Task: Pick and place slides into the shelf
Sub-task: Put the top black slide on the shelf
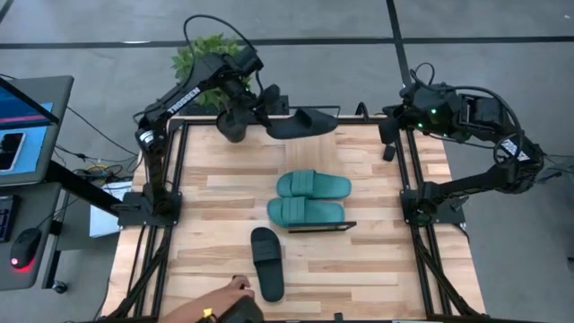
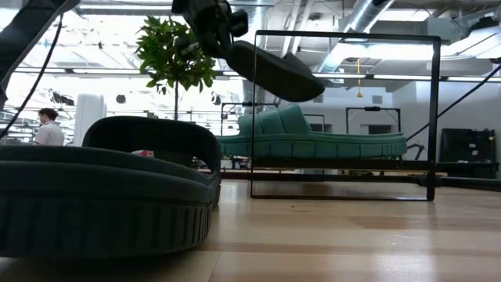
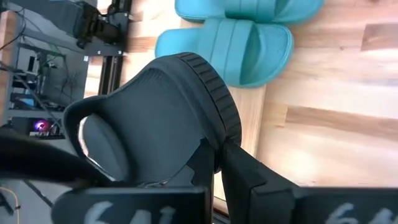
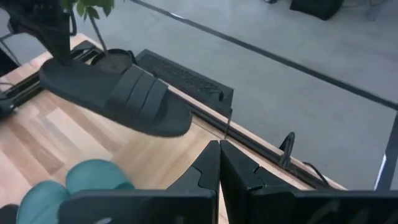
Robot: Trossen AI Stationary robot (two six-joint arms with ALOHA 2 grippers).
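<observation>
My left gripper (image 1: 265,109) is shut on a black slide (image 1: 303,123), which it holds in the air over the table's far edge; this slide also shows in the low view (image 2: 274,70) and the right wrist view (image 4: 118,93). Two teal slides (image 1: 314,185) (image 1: 307,213) lie side by side on the shelf (image 1: 328,227), soles down. In the low view they show inside the shelf's black wire frame (image 2: 432,117). A second black slide (image 1: 266,262) lies sole down on the table near the front. My right gripper (image 4: 219,163) is shut and empty at the table's far right. My left gripper pinches the black slide between its two fingers (image 3: 239,171) at the rim of the sole (image 3: 219,127), at the end farther from the strap. The slide is lifted clear and sticks out about level toward the table's right.
A person's hand (image 1: 226,296) reaches over the table's front edge, beside the black slide on the table. A potted plant (image 1: 204,56) stands behind the far edge, by the left arm. Black frame rails run along the table's left and right sides (image 1: 414,179).
</observation>
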